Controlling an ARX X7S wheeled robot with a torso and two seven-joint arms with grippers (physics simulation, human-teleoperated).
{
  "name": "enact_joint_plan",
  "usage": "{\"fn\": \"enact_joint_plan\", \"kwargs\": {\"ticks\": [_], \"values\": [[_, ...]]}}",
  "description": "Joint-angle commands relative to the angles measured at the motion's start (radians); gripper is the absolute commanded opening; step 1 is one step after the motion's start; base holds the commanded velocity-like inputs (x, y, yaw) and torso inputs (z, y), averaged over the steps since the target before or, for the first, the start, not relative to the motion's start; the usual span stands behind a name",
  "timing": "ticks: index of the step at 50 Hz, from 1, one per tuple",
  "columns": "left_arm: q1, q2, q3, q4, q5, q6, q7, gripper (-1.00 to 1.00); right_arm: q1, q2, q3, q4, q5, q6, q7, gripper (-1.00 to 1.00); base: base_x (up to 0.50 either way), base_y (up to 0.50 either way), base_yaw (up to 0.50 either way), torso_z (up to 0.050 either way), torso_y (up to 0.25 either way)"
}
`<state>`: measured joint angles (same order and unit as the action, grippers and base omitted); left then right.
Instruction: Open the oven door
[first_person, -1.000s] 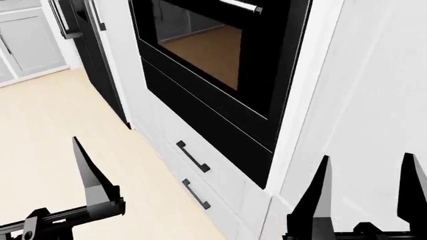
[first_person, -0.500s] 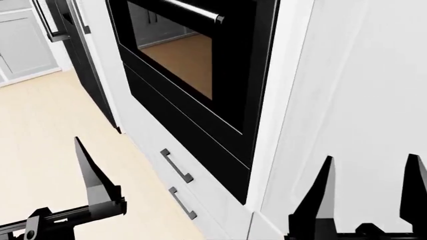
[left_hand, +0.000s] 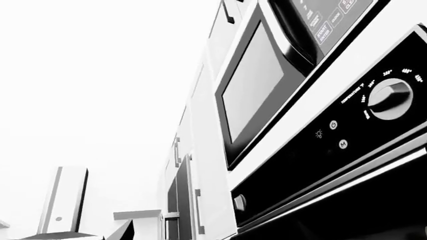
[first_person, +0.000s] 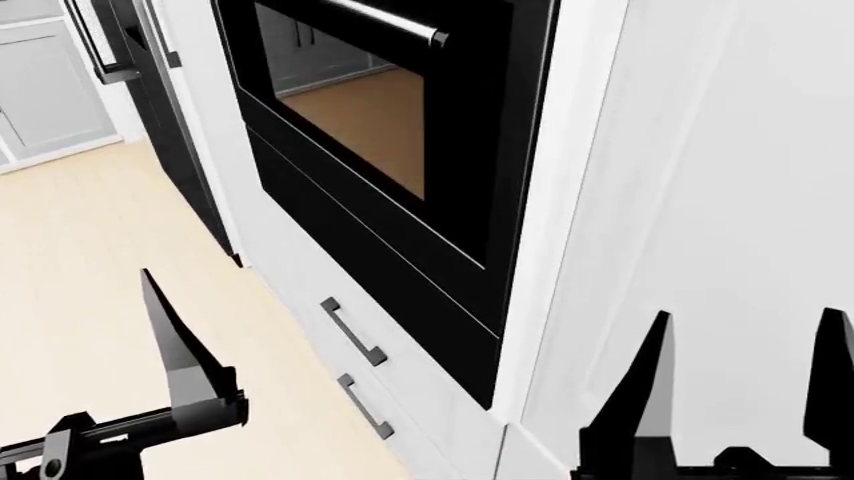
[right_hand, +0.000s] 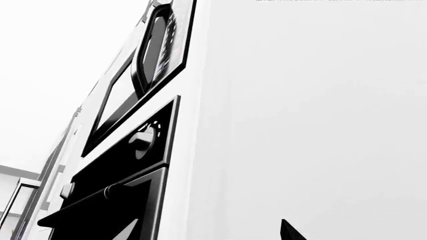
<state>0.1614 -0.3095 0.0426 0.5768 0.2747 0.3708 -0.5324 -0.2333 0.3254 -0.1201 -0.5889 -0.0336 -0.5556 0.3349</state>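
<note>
Hands: right hand (first_person: 741, 385) spread apart, empty; left hand (first_person: 180, 350) state unclear.

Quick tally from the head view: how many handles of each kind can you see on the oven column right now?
Silver bar handle on the oven door: 1
Small black drawer handles on the white fronts below: 2 (upper, lower)
Total: 3

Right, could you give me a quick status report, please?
Both grippers open, empty: left gripper, right gripper low, clear of the oven. Oven door shut, handle untouched. Nothing in the way.
</note>
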Motion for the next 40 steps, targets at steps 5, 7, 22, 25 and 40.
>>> {"fn": "enact_joint_plan", "kwargs": {"ticks": [5,7,22,25,40], "values": [[-0.049,-0.030,-0.055,0.053,0.059,-0.090,0.023,1.00,0.008,0.005,0.001,0.000,0.001,0.001,0.007,1.00,0.00,0.00,0.00,0.000,0.000],[-0.061,-0.041,-0.065,0.068,0.066,-0.111,0.037,1.00,0.008,0.006,-0.001,0.002,0.001,-0.001,0.007,1.00,0.00,0.00,0.00,0.000,0.000],[-0.219,-0.202,-0.060,0.068,0.057,-0.169,0.205,1.00,0.002,0.009,-0.007,0.005,-0.007,-0.008,0.013,1.00,0.00,0.00,0.00,0.000,0.000],[-0.261,-0.228,-0.046,0.050,0.046,-0.173,0.237,1.00,-0.001,0.009,-0.007,0.005,-0.008,-0.011,0.015,1.00,0.00,0.00,0.00,0.000,0.000],[-0.505,-0.252,0.063,-0.075,0.074,-0.177,0.321,1.00,0.001,0.014,-0.009,0.005,-0.010,-0.011,0.021,1.00,0.00,0.00,0.00,0.000,0.000]]}}
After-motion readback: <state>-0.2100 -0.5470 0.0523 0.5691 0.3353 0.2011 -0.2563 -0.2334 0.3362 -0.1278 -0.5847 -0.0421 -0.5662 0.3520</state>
